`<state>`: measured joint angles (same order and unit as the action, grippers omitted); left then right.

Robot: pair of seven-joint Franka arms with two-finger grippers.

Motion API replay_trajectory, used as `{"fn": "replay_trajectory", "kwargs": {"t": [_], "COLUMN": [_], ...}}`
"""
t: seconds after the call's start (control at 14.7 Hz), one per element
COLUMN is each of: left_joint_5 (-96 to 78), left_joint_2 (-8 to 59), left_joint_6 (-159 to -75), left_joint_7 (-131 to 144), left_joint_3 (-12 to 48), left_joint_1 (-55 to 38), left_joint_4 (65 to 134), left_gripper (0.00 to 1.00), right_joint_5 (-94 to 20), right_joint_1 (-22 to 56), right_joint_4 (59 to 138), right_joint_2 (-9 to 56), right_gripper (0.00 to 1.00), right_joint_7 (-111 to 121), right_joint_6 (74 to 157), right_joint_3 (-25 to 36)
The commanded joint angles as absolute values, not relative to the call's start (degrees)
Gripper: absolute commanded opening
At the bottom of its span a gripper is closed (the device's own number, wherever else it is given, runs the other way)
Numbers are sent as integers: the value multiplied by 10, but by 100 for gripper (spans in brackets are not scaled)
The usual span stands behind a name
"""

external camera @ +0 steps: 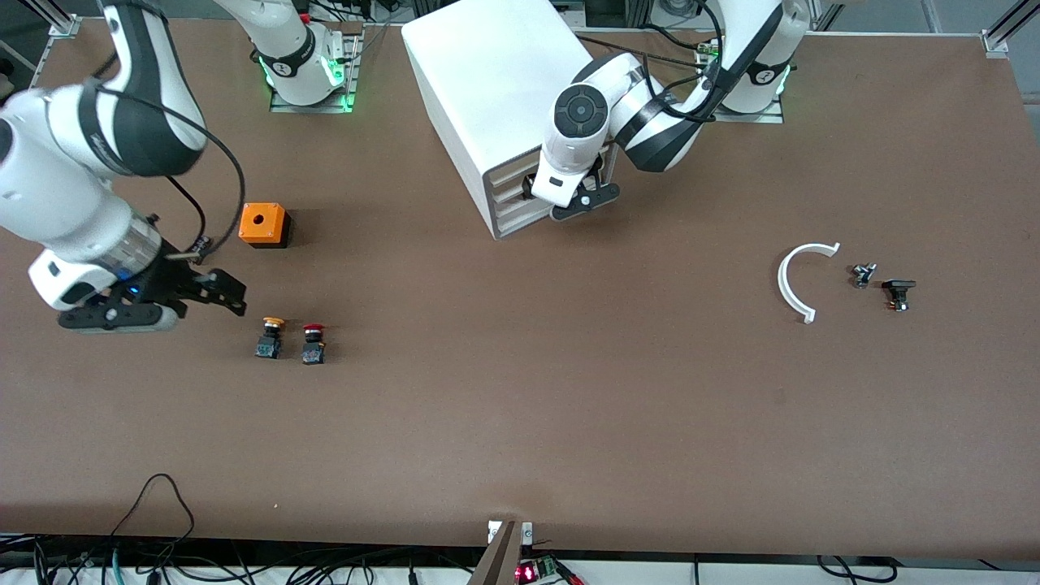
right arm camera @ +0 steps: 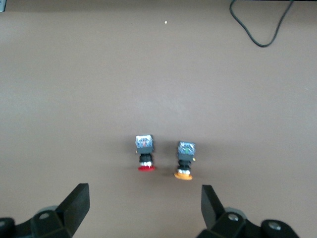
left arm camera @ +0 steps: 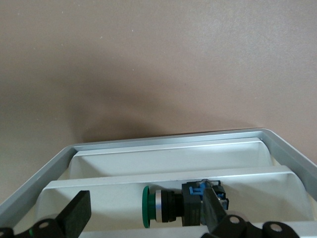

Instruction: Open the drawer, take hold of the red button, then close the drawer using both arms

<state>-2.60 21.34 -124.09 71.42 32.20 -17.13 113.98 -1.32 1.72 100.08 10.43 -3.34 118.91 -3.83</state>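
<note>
The red-capped button (external camera: pixel 313 341) stands on the table beside an orange-capped one (external camera: pixel 270 335), toward the right arm's end. Both show in the right wrist view, red (right arm camera: pixel 144 153) and orange (right arm camera: pixel 184 159). My right gripper (external camera: pixel 230 296) is open and empty, high over the table beside the orange-capped button; in its wrist view (right arm camera: pixel 144 206) both buttons lie just ahead of it. My left gripper (external camera: pixel 583 200) is open at the white cabinet's (external camera: pixel 487 81) drawer front (external camera: pixel 513 195). Its wrist view (left arm camera: pixel 146 213) shows white trays (left arm camera: pixel 168 151) and a green-capped button (left arm camera: pixel 163 206) between the fingers.
An orange box with a hole (external camera: pixel 264 225) stands farther from the front camera than the two buttons. Toward the left arm's end lie a white curved strip (external camera: pixel 792 284), a small metal part (external camera: pixel 863 275) and a small black part (external camera: pixel 899 292).
</note>
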Motion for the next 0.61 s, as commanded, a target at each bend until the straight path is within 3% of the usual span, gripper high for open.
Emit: {"fn": "replay_trajectory", "kwargs": {"t": [0.0,0.2,0.54], "left_joint_5": [-51,-50,-14], "left_joint_2": [197,197,199], "left_joint_6": [-1218,-1139,-973], "left_joint_7": [716,708,508], "left_joint_3": [329,326,320], "left_joint_1": [-166,-146,-34], "left_joint_4": [1136,1070,932], "left_gripper": [99,99,100], "right_joint_5": [-14,-13,-15], "right_joint_1": [13,-24,-19], "right_joint_4": [1013,1013,1016], "right_joint_2": [47,-4,-55], "right_gripper": [100,100,100], "right_joint_7": [-28,-30,-39], "right_joint_6": [1132,1072,992], "right_joint_3": [-39,-66,-51]}}
